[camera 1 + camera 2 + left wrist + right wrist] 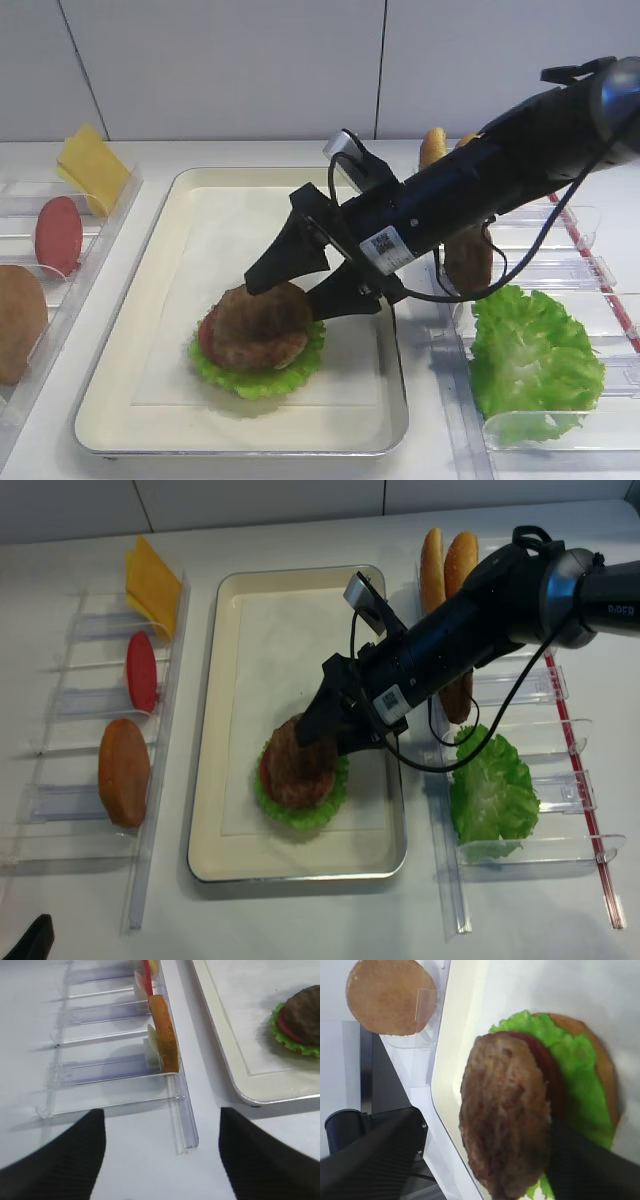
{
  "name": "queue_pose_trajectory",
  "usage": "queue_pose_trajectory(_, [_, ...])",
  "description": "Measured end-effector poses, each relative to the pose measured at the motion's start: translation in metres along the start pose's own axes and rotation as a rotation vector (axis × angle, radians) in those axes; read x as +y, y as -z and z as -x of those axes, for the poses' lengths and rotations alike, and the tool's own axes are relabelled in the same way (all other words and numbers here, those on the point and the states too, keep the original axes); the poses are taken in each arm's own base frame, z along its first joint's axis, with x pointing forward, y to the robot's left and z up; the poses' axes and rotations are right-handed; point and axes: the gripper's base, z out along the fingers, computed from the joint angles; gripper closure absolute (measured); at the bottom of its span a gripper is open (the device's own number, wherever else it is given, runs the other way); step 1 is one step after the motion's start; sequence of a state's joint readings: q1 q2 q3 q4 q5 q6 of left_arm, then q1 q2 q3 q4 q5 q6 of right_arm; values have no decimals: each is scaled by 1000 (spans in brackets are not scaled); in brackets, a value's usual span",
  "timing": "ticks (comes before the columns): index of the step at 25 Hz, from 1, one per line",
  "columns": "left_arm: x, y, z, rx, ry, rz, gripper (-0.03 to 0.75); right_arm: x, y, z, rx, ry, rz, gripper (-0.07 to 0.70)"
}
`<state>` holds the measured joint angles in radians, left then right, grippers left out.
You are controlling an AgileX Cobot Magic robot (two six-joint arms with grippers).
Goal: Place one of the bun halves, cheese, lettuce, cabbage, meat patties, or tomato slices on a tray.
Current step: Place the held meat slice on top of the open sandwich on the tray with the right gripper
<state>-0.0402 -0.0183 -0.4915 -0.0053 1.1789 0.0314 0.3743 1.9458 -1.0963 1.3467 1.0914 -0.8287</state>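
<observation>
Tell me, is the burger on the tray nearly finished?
Partly. On the tray a bun half, lettuce, a tomato slice and a meat patty are already stacked. The right gripper sits over the patty with its jaws spread, seemingly just letting it go. The cheese still sits in its holder, and no top bun is on yet.

A golden-orange bun half (pixel 164 1030) stands on edge in a clear plastic holder (pixel 115 1067) on the white bench (pixel 150 1170). At right, the cream rectangular tray (pixel 235 1055) holds a dark-brown patty (pixel 307 1005) over frilly green lettuce (pixel 287 1040).
</observation>
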Motion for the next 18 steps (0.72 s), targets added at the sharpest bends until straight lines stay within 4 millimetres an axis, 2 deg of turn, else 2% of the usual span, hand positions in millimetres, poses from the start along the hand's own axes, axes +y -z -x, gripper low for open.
queue_pose_trajectory(2, [0, 0, 0, 0, 0, 0, 276, 0, 0, 0, 0, 0, 0, 78])
queue_pose_trajectory(4, [0, 0, 0, 0, 0, 0, 276, 0, 0, 0, 1, 0, 1, 60])
queue_pose_trajectory(10, [0, 0, 0, 0, 0, 0, 276, 0, 2, 2, 40, 38, -45, 52])
queue_pose_trajectory(18, [0, 0, 0, 0, 0, 0, 276, 13, 13, 21, 95, 91, -171, 51])
